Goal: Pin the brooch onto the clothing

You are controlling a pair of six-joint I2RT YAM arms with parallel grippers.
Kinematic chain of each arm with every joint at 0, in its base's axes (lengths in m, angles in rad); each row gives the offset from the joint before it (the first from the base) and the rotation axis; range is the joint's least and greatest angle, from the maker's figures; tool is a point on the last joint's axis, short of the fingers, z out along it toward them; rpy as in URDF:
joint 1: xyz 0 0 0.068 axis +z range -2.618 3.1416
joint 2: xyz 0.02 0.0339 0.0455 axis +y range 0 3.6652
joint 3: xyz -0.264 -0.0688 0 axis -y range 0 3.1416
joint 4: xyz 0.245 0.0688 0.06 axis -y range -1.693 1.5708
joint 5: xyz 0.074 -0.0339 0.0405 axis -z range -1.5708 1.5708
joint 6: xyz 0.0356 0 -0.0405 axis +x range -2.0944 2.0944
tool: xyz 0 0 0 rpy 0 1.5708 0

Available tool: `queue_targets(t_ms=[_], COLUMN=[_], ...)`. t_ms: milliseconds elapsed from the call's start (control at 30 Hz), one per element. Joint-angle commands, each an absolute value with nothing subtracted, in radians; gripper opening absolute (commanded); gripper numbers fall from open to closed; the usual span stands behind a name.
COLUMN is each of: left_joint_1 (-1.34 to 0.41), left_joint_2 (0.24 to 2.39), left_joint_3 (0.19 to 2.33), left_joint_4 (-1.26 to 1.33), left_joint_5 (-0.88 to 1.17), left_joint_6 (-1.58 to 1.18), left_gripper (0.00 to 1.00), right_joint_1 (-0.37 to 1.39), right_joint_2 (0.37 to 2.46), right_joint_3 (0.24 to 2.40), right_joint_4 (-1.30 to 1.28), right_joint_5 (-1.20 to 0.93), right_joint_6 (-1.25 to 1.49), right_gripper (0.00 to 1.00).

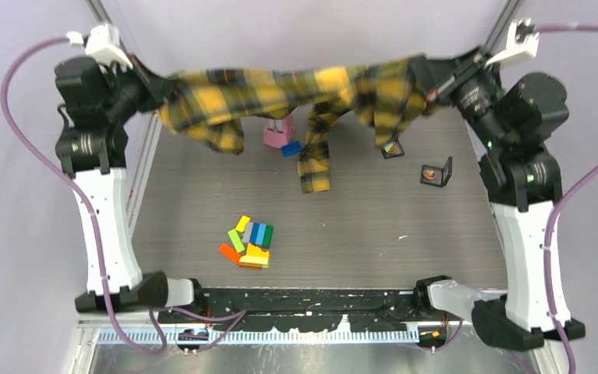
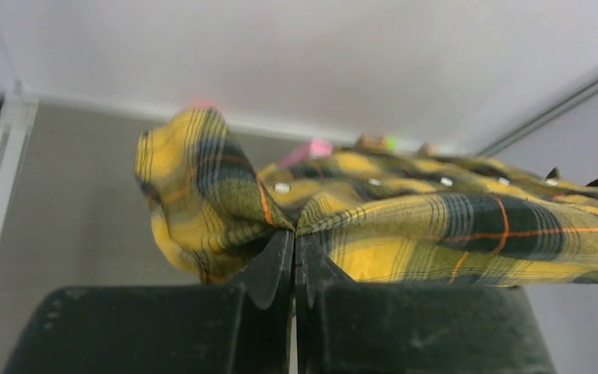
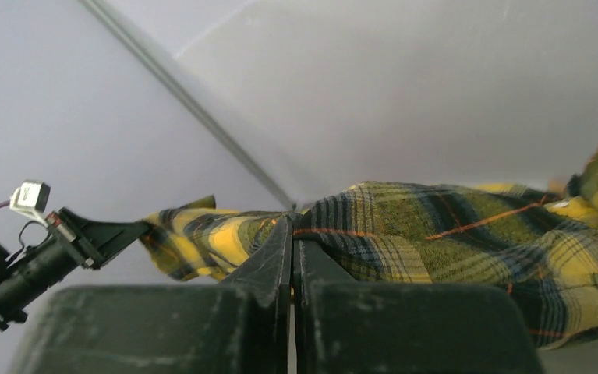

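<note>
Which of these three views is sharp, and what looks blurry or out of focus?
Top external: evenly lit and sharp on the table, coloured blocks crisp, shirt and grippers blurred. Left wrist: plaid fairly clear, left gripper up close and the pink thing behind are blurred. Right wrist: right gripper soft, plaid slightly soft.

Pink block [image 1: 274,137] partly behind shirt [image 1: 280,86]; blurred in left wrist view.

Pale lilac walls [image 1: 295,31] enclose a grey wood-grain table [image 1: 405,257] framed by aluminium rails [image 1: 97,11].
</note>
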State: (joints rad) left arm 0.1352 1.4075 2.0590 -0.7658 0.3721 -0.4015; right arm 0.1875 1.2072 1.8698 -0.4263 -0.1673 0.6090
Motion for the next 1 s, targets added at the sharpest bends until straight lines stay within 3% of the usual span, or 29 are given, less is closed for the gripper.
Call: queue_targets(t_ms=[0,200,233,300,333,367,400,433,633,967], left_joint_1=[0.146,0.146,0.145,0.146,0.146,0.146,0.146,0.146,0.145,0.135], left_joint_2=[1.155,0.893,0.87,0.836,0.819,0.804,0.792,0.784,0.848,1.1], left_joint_3=[1.751,1.309,1.249,1.159,1.12,1.103,1.099,1.107,1.152,1.161], left_joint_4=[-0.824,-0.972,-0.989,-1.027,-1.038,-1.043,-1.044,-1.048,-0.983,-0.786], left_joint_5=[0.275,0.026,0.011,-0.023,-0.018,-0.01,-0.005,0.019,0.2,0.459], left_joint_6=[-0.33,-0.284,-0.273,-0.273,-0.278,-0.283,-0.285,-0.283,-0.313,-0.327], left_gripper=[0.0,0.01,0.1,0.44,0.65,0.8,0.9,0.96,1.0,1.0], right_joint_1=[0.185,0.189,0.189,0.189,0.189,0.189,0.189,0.189,0.189,0.216], right_joint_2=[1.065,0.819,0.788,0.751,0.722,0.708,0.676,0.663,0.684,0.95], right_joint_3=[1.626,1.238,1.188,1.011,0.973,0.916,0.899,0.891,0.971,0.923], right_joint_4=[-0.54,-0.774,-0.793,-0.837,-0.863,-0.873,-0.9,-0.921,-0.952,-0.671], right_joint_5=[-0.389,-0.317,-0.323,-0.359,-0.367,-0.377,-0.372,-0.345,-0.207,-0.17], right_joint_6=[0.729,0.81,0.821,0.854,0.871,0.876,0.874,0.866,0.766,0.694], right_gripper=[0.01,0.01,0.03,0.15,0.35,0.48,0.74,0.86,0.94,0.9])
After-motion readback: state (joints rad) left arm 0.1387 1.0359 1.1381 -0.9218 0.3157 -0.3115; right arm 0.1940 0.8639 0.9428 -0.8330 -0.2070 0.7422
